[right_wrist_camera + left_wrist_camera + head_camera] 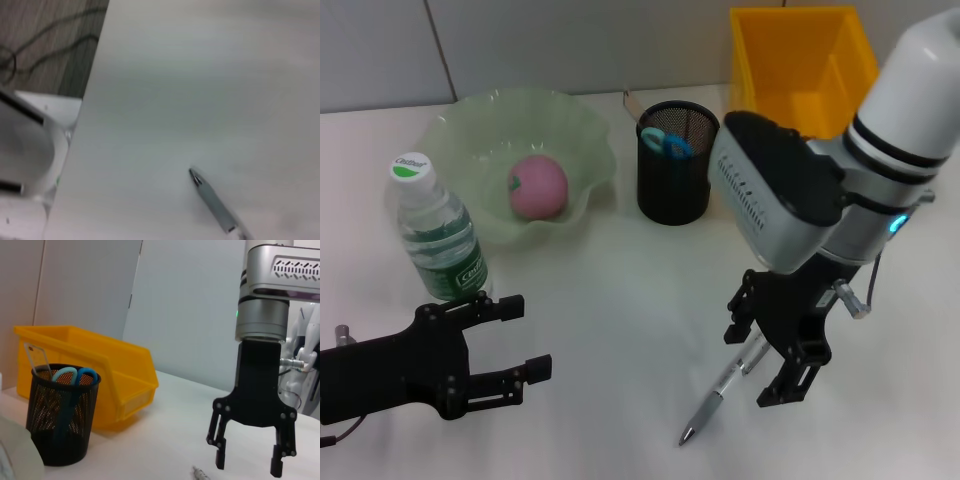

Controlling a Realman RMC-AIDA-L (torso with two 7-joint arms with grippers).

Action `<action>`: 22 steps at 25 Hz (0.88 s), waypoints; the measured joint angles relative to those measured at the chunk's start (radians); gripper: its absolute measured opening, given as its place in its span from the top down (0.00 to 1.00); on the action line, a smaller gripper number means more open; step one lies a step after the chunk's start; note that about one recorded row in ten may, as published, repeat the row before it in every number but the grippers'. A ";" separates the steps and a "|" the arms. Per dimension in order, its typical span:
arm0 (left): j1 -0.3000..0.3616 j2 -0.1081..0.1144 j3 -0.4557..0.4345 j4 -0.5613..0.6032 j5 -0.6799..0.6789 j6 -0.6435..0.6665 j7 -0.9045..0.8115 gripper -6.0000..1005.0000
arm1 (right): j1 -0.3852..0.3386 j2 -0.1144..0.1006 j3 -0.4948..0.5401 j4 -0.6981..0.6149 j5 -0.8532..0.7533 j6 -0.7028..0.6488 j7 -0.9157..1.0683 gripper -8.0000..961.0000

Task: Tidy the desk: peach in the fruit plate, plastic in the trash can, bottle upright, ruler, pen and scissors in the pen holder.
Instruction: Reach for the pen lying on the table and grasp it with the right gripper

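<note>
The right gripper (775,345) is held spread above the pen (725,388), which lies on the bench (620,300) at five o'clock from the pen holder (675,165). The thin barrel could be nudged and rolled away if one finger lands first. The left gripper (505,350) is parked spread near the bottle (438,232).

Pen (725,388): upper end is running under the right gripper (760,355), hidden there. Right wrist view is cutting the pen off at the frame edge. Left wrist view is showing only its upper end. Scissors (666,142): blades are sitting inside the pen holder (676,190), hidden. Trash can (800,60): partly covered by the right arm. Left arm is running off frame.
</note>
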 joint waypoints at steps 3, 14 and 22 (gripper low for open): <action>0.001 0.000 -0.002 0.004 0.000 -0.005 0.014 0.17 | 0.032 0.002 -0.052 0.008 -0.007 0.009 -0.010 0.21; -0.003 -0.003 -0.005 -0.001 -0.006 -0.035 -0.014 0.17 | 0.105 0.012 -0.244 0.037 -0.007 0.054 -0.086 0.21; -0.004 -0.005 -0.005 -0.001 -0.008 -0.043 -0.039 0.17 | 0.114 0.015 -0.336 0.029 0.000 0.066 -0.111 0.21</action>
